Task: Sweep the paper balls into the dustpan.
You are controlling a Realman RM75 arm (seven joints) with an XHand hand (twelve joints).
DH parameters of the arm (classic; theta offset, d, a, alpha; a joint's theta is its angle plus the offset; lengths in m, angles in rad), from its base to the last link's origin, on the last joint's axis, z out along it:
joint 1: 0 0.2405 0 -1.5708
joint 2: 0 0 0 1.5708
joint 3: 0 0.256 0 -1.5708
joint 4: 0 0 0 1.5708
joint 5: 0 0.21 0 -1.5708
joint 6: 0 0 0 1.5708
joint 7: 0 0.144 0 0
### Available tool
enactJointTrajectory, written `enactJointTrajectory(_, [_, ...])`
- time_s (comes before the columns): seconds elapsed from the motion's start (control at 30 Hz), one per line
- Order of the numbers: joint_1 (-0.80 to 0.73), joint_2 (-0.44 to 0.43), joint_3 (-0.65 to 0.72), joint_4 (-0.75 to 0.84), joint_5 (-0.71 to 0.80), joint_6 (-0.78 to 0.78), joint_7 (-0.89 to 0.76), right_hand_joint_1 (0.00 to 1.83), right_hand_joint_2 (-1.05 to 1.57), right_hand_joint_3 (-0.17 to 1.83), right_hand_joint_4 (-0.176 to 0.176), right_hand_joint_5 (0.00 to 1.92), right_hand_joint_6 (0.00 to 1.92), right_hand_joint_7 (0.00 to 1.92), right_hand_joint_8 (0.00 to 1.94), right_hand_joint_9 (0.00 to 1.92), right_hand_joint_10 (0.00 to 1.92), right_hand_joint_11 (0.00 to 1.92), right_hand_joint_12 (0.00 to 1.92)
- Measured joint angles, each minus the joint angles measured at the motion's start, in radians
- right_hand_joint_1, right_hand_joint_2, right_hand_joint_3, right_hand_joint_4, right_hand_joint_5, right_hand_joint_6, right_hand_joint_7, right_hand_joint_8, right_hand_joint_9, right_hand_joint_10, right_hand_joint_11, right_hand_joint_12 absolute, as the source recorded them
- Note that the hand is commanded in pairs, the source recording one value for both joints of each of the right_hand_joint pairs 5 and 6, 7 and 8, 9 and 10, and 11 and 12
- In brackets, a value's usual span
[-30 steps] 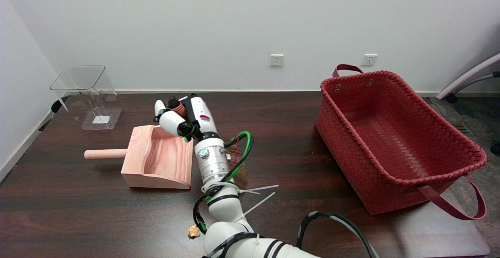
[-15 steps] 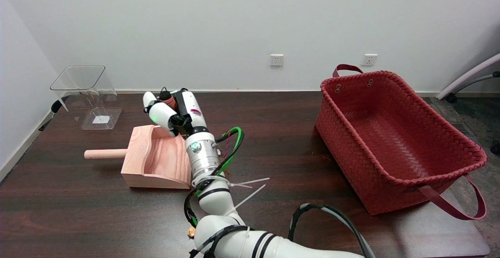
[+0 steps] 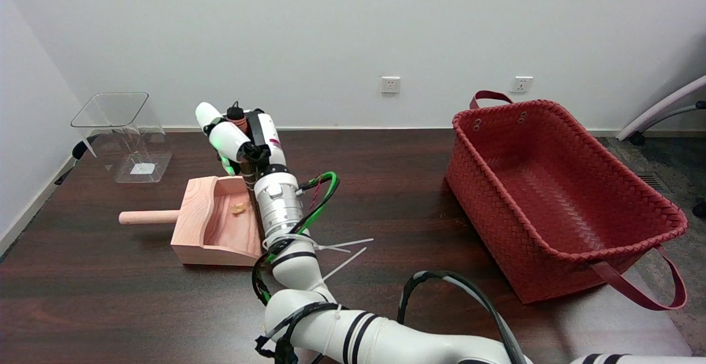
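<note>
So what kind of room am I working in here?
Probably an office or lab test corner: a dark wooden table against a plain white wall, wall sockets just above it, and an office chair's base at right.

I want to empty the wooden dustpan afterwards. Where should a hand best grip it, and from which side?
Probably by the round handle of the wooden dustpan. It sticks out level toward the picture's left, free of the right hand, so come from above on that side.

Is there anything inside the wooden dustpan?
Yes. One small paper ball lies on the floor of the dustpan, near its back wall, beside the arm.
</note>
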Motion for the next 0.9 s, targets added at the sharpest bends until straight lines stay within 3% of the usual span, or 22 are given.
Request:
enactJointTrajectory(0.4, [0.025, -0.01, 0.004, -0.013, -0.003, 0.077, 0.112, 0.72, 1.57, 0.05, 0.0, 1.92, 1.92, 1.92, 1.92, 1.92, 1.92, 1.92, 1.92])
enactJointTrajectory(0.9, [-0.029, 0.038, 0.006, 0.217, -0.036, 0.126, -0.214, 0.77, 1.57, 0.29, 0.0, 1.92, 1.92, 1.92, 1.92, 1.92, 1.92, 1.92, 1.92])
